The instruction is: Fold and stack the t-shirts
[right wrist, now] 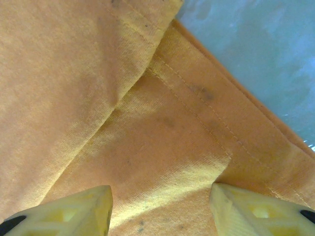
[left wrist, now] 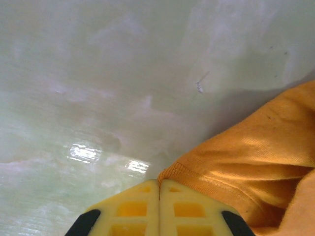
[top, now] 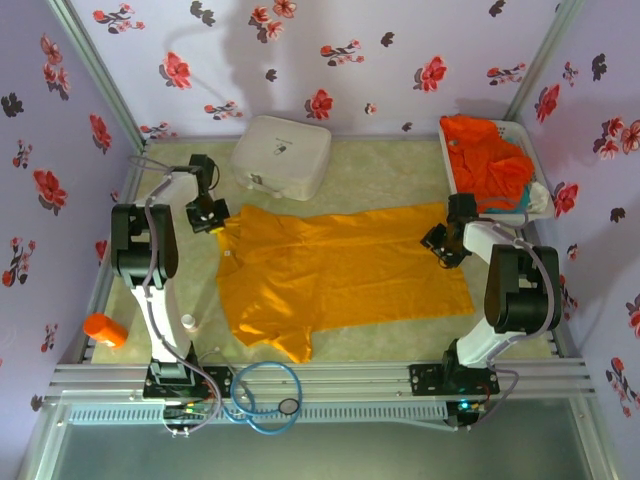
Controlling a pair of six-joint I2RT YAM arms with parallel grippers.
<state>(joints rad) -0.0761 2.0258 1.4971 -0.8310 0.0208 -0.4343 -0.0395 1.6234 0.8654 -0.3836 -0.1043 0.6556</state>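
From the top camera I see the golden yellow-orange cotton t-shirt [top: 340, 275] spread mostly flat across the middle of the pale desk [top: 390, 165], not yet folded. The brighter red-orange t-shirt [top: 490, 160] lies crumpled in a white plastic basket [top: 522, 130] at two o'clock. The left gripper [top: 208, 213] sits at the spread shirt's ten o'clock corner and the right gripper [top: 443, 243] at its three o'clock edge. A white rounded-square hard case [top: 282, 155] lies at eleven o'clock and a small orange cylinder [top: 104, 330] at eight.

On the left wrist camera, the left gripper [left wrist: 158, 184] has its yellow fingers pressed together. The shirt's stitched hem [left wrist: 236, 162] meets the tips at their three o'clock side. I cannot tell whether cloth is pinched between them.

On the right wrist camera, the right gripper [right wrist: 160, 211] is spread wide over a hemmed corner of the shirt [right wrist: 147, 128], holding nothing, with bare desk at one o'clock.

My read: this is the very start. No fold is made and nothing is stacked, so both shirts are left to do.
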